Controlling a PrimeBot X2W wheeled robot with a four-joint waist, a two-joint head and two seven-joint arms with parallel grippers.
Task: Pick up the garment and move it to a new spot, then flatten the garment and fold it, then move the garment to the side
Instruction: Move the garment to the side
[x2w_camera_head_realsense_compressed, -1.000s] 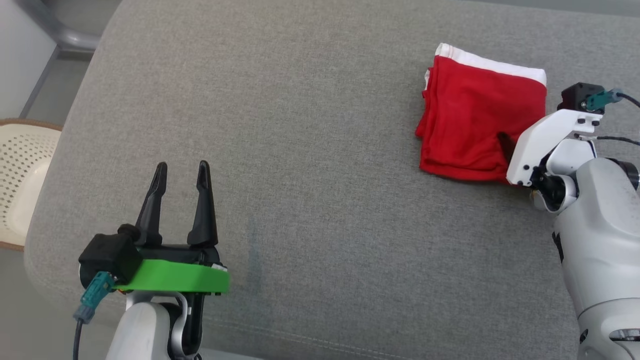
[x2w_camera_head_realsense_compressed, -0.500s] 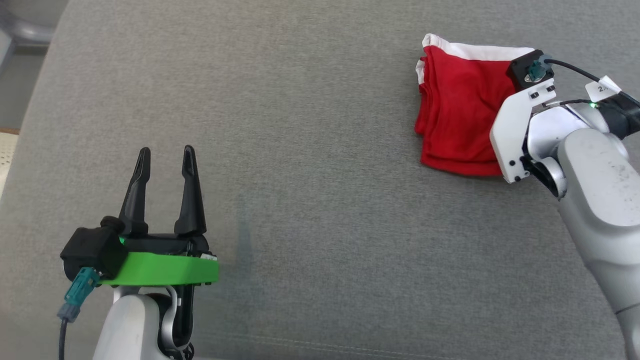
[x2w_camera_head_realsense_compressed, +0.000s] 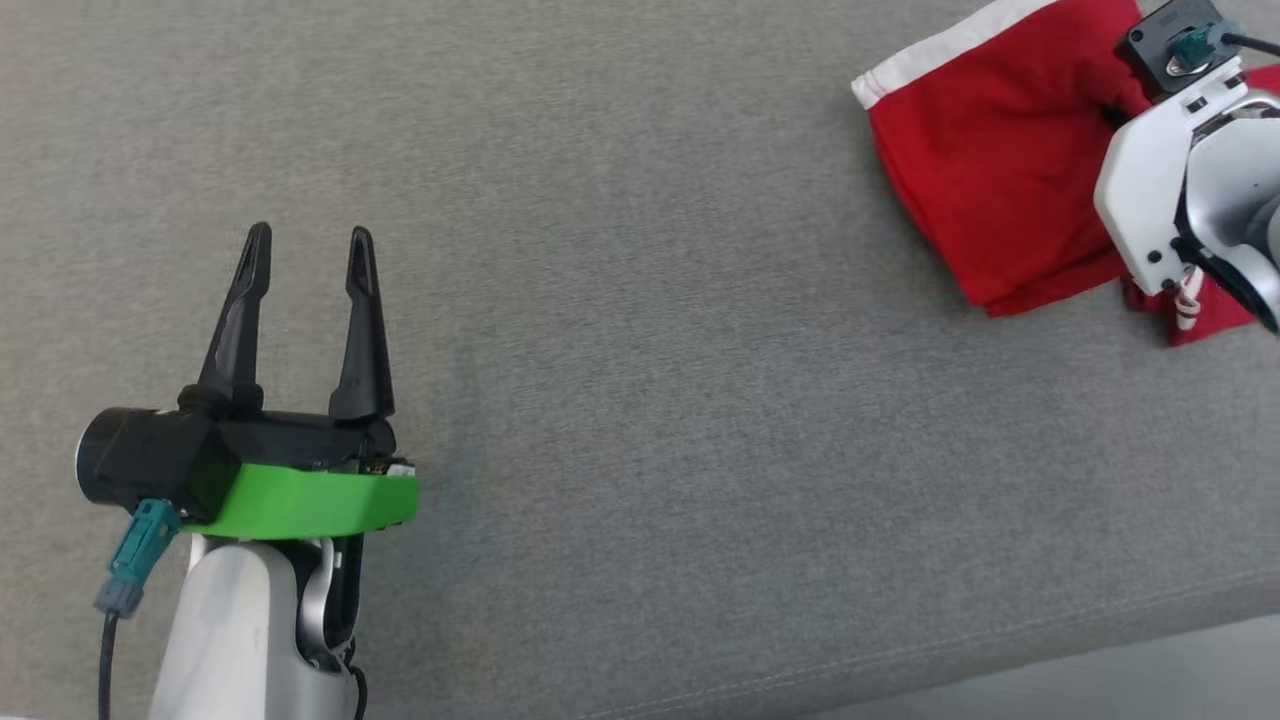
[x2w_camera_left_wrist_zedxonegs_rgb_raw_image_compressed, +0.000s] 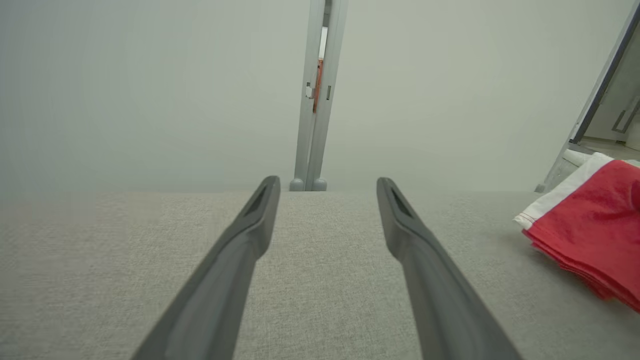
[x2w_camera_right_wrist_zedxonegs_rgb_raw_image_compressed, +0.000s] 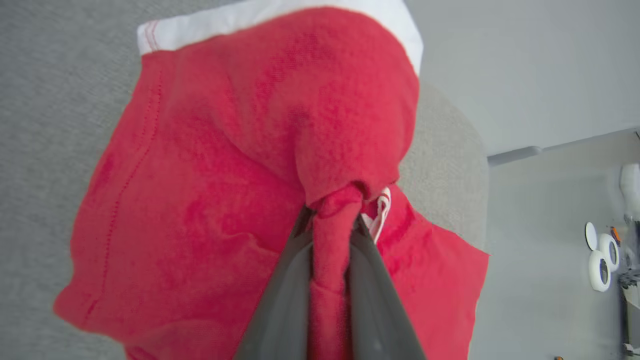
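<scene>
my right gripper is clamped on a bunched fold of the red garment. in the right wrist view its two dark fingers pinch a twisted rope of red cloth between them, and the rest of the garment spreads out from that pinch. a white band runs along the garment's far edge, and a small white-and-red striped loop shows just right of the pinch.

in the head view the garment sits at the far right of the grey cushion. its left part lies on the fabric and its right part is drawn up towards the white wrist housing. i can't tell how much of it is lifted clear.

my left gripper is at the near left, well apart from the garment. its jaws are spread wide with nothing between them, and its fingers point towards the far side. in the left wrist view the garment's layered red edge lies off to the right on the cushion, with a pale wall beyond.
</scene>
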